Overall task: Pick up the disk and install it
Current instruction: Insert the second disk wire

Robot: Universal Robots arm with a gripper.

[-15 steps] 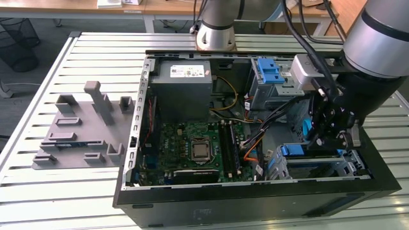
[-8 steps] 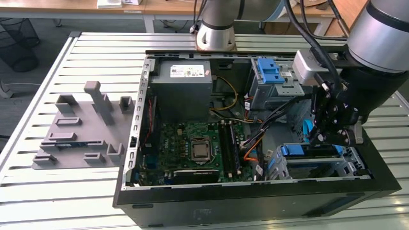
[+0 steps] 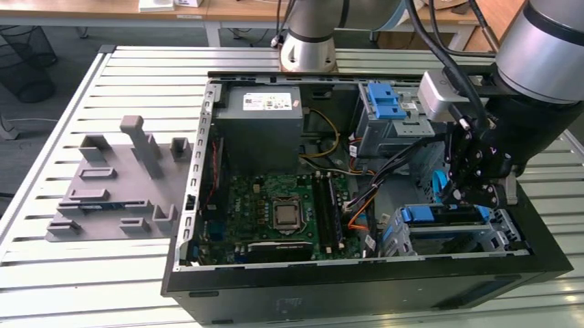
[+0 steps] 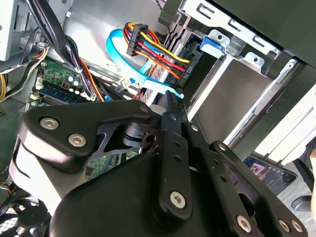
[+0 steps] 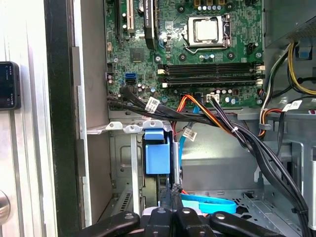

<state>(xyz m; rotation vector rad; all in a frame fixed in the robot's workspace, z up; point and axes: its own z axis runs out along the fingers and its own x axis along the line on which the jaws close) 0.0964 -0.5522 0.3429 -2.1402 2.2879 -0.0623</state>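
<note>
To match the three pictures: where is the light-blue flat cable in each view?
Exterior view: the blue cable loops near the drive cage.
Second wrist view: the blue cable curves beside the red-and-yellow wire bundle.
First wrist view: the blue cable lies against the grey case metal.
Shared landmark: the green motherboard.

My counter (image 3: 109,89) is white and slatted — on it lie the open computer case (image 3: 365,287) and, beside it, a grey fixture block (image 3: 114,188).
</note>
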